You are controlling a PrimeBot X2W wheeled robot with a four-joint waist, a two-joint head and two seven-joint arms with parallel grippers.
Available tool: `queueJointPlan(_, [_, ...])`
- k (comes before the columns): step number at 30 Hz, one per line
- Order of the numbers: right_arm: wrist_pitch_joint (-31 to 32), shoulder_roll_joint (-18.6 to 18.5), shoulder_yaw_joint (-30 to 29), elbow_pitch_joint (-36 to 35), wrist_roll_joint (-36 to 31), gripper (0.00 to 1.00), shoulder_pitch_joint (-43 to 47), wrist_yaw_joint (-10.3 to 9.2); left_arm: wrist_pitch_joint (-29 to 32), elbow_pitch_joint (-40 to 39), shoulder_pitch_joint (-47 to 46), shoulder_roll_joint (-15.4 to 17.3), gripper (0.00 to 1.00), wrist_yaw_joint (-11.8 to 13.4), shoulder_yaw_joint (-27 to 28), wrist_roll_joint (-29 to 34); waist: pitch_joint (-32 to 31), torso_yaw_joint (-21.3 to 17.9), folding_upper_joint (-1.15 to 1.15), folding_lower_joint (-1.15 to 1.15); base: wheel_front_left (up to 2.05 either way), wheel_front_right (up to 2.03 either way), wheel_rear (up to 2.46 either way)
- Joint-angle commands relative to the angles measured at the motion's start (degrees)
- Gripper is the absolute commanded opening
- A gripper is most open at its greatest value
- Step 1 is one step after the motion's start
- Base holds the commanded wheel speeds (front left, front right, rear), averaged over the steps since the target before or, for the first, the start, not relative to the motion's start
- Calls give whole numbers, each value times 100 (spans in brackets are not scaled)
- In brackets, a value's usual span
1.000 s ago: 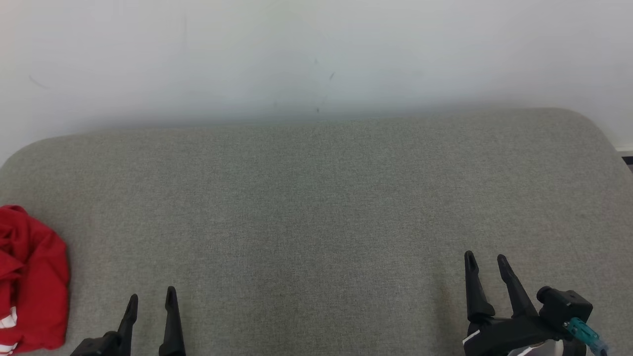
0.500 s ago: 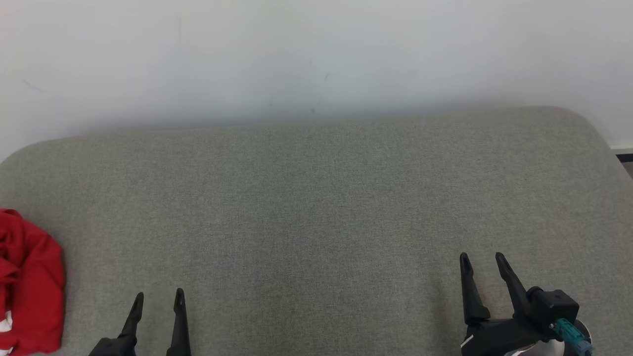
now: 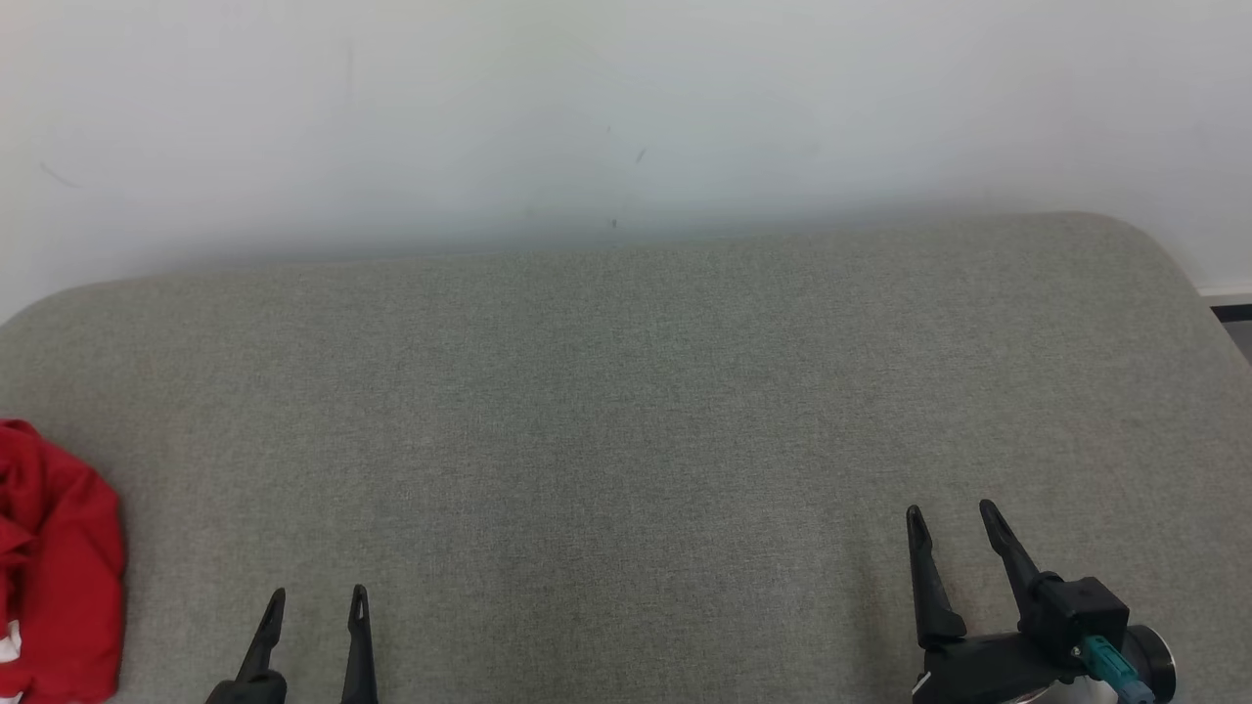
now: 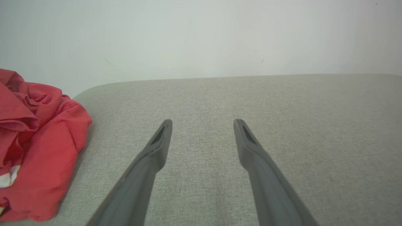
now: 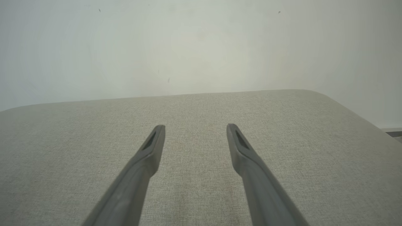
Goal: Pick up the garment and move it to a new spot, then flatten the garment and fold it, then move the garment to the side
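**Spotter:** How are your hands?

**Operator:** My left hand (image 3: 319,593) is spread wide and empty, low over the table (image 3: 626,391) near its six o'clock edge. My right hand (image 3: 951,508) is the same, wide with nothing in it, over toward four o'clock.

**Spotter:** And the garment?

**Operator:** The red garment (image 3: 54,567) lies bunched in a heap at nine o'clock of my left hand, near it but not touching, by the table's nine o'clock edge. It's well apart from my right hand.

**Spotter:** How will it handle?

**Operator:** My guess is light, soft, limp cloth. It should sag and trail when lifted, and a shallow pinch may catch one layer and slip. Nothing fragile.

**Spotter:** Where would you take hold?

**Operator:** I'd pinch a raised fold at the heap's three o'clock side, facing my left hand, deep enough to gather several layers. I can't make out a collar or hem, only some white trim (image 4: 9,177) low down.
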Motion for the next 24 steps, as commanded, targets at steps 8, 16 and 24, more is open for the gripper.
queueJointPlan(8, [-78, 35, -37, 3, -276, 100, 26, -12, -71, -45, 95, 30, 100, 74, 17, 127, 0, -16, 0, 0, 0, 0, 0])
queueJointPlan(16, [-78, 45, -45, 7, -228, 100, -6, -12, -71, -59, 58, 29, 100, 90, 24, 79, 26, -3, 0, 0, 0, 0, 0])
queueJointPlan(24, [-70, 46, -1, -4, -212, 100, 48, -12, -71, -68, 59, 30, 100, 109, 43, 54, 59, 202, 0, 0, 0, 0, 0])
